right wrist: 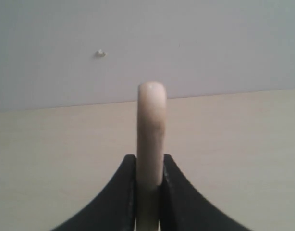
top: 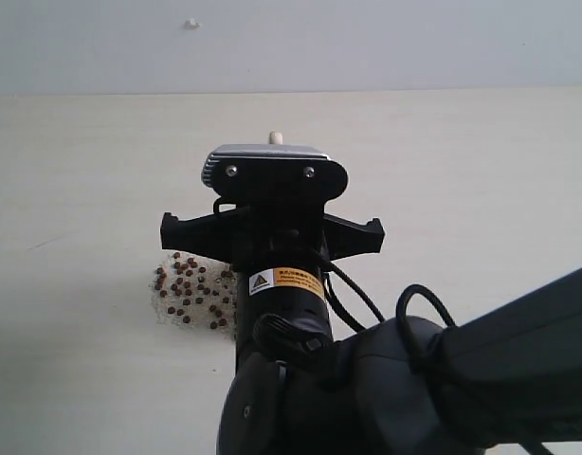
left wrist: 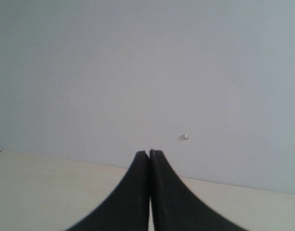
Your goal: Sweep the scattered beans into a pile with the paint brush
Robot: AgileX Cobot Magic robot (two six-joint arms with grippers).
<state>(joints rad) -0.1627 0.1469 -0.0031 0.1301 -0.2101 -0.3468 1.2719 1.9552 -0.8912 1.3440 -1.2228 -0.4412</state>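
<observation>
Right gripper: the right gripper pinches the pale wooden handle of the paint brush, with one black finger pressed against each side of it.
Paint brush: the handle runs out past the fingertips to a rounded end. The ferrule and bristles appear in none of the views. From the exterior camera only a small pale tip shows, beyond the silver housing on the wrist.
Left gripper: the left gripper has its jaws pressed together with nothing between them, and it points across the table toward the wall.
Right arm: the black right arm fills the lower middle of the exterior view. It carries a yellow label, and a looping black cable runs alongside it.
Beans: the reddish-brown beans lie in a loose cluster on a patch of white grains. In the exterior view they sit on the table just left of the arm, which hides the cluster's right edge. Whether the bristles touch them cannot be told.
Table: the pale, wood-toned table runs back to the wall.
Wall: the plain grey wall is marked by one small white speck.
</observation>
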